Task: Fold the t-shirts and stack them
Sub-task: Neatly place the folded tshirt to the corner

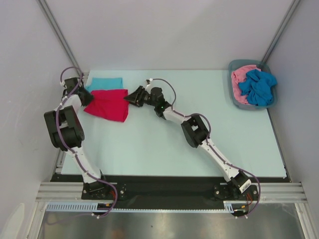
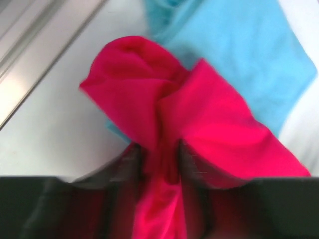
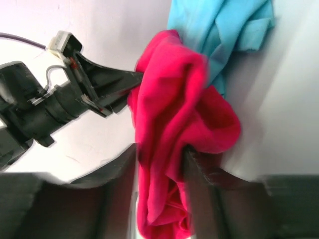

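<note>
Stretching left-right, seemingly: red t-shirt [image 1: 107, 104]

Soft, even light filled the overhead view, and only faint, soft-edged shadows lay on the pale blue-green table top [image 1: 164, 144] around the bright red cloth t-shirt [image 1: 107, 104]. The left wrist view was smeared throughout; below the shirt the dark fingers [image 2: 124, 167] of the left gripper [image 2: 160, 162] were blurred and underexposed. In the right wrist view the table around the shirt was blown out white, the shirt's right edge was blurred, and the right gripper [image 3: 159, 169] below it looked soft and dark.
</note>
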`<action>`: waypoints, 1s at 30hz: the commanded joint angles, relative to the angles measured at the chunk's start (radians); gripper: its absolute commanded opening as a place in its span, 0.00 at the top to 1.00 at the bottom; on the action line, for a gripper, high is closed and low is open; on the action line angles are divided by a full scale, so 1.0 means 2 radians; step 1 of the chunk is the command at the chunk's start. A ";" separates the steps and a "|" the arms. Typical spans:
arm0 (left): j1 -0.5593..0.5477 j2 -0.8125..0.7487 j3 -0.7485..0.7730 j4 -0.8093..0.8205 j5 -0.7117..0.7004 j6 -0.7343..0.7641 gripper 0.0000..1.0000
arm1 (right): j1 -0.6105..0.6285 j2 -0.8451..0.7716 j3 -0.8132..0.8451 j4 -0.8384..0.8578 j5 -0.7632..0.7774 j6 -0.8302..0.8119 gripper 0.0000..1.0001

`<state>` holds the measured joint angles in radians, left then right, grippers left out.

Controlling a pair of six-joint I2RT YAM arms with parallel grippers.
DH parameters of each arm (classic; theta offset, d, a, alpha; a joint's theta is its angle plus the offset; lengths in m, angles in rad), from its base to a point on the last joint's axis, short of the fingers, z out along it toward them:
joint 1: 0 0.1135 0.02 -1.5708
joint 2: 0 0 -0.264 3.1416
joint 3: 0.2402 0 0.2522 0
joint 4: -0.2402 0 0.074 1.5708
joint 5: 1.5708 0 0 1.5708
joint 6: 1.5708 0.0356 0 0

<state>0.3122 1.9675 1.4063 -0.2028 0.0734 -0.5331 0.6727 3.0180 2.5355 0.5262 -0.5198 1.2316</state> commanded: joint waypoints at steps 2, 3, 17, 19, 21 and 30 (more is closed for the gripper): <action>0.018 -0.040 -0.014 0.031 -0.057 0.001 0.46 | -0.010 -0.015 -0.014 0.004 -0.038 -0.014 0.39; 0.018 -0.041 -0.014 0.027 -0.059 0.000 0.39 | -0.011 -0.019 -0.024 0.008 -0.041 -0.015 0.36; 0.015 -0.092 -0.030 0.002 -0.087 -0.010 0.17 | -0.030 -0.121 -0.125 0.016 -0.052 -0.063 0.34; 0.013 -0.099 -0.035 0.008 -0.083 -0.011 0.17 | -0.032 -0.140 -0.139 0.005 -0.052 -0.075 0.34; 0.010 -0.114 -0.037 0.011 -0.074 -0.015 0.17 | -0.035 -0.164 -0.156 -0.014 -0.048 -0.103 0.34; -0.098 -0.155 -0.034 0.022 -0.025 -0.013 0.18 | -0.067 -0.282 -0.192 -0.208 0.029 -0.248 0.34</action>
<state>0.2230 1.7191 1.3251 -0.1940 -0.0425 -0.5503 0.5724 2.6255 2.1731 0.2699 -0.5552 0.8936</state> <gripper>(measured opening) 0.828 0.656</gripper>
